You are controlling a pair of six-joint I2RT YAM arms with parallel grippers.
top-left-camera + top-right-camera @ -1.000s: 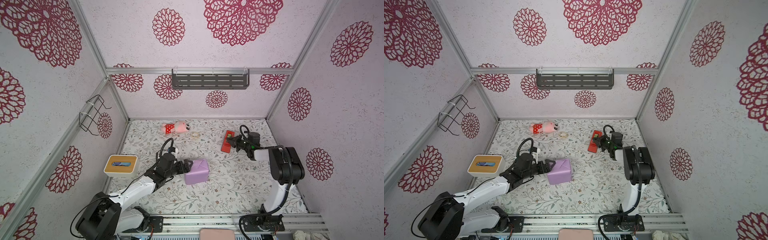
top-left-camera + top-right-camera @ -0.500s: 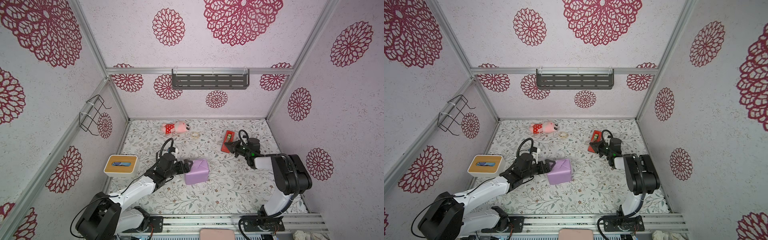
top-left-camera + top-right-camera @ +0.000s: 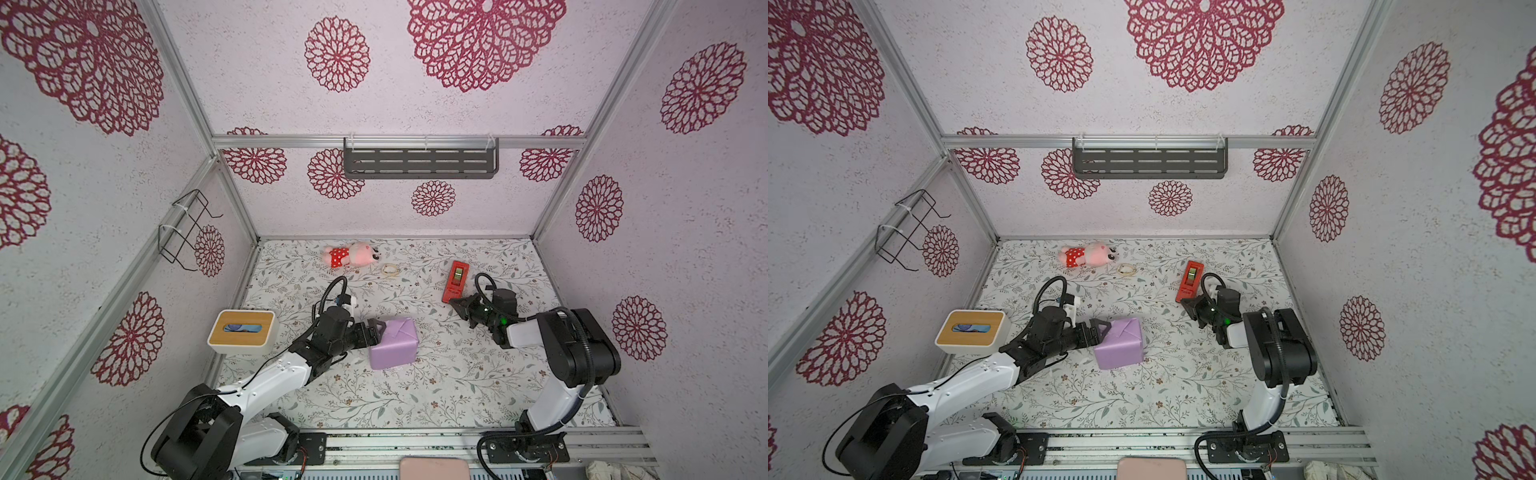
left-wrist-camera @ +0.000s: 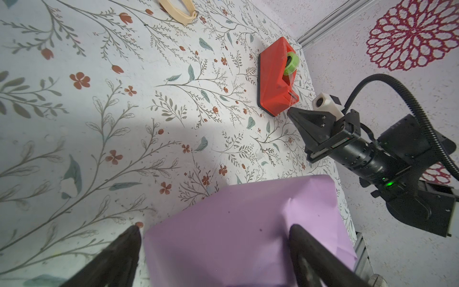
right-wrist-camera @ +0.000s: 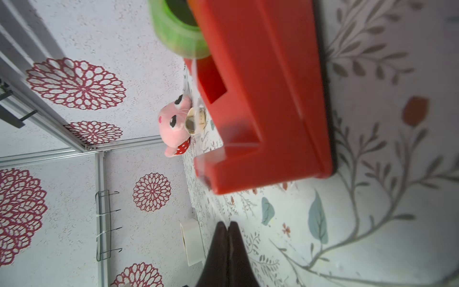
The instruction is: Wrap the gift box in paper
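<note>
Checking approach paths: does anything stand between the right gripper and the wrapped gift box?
Nothing visible does. Only bare floral mat lies between the shut right gripper and the wrapped gift box. The red tape dispenser sits off that line; the open left gripper is at the box's opposite side.

Enclosure, both top views: pale rough-textured wall panels [image 3: 257,75] printed with crimson lace-like flower medallions [image 3: 337,54], set in a silver aluminium strut frame [image 3: 399,141]; the light is even and diffuse. The back wall carries a dark grey slotted metal shelf [image 3: 420,163] hung from the horizontal strut by white ties, and the left wall a black wire rack [image 3: 185,230] fixed with white straps. The counter [image 3: 415,395] is covered by a white sheet printed with grey-green sprigs and small red flowers, bounded at its near edge by a silver slotted rail [image 3: 415,442].
</note>
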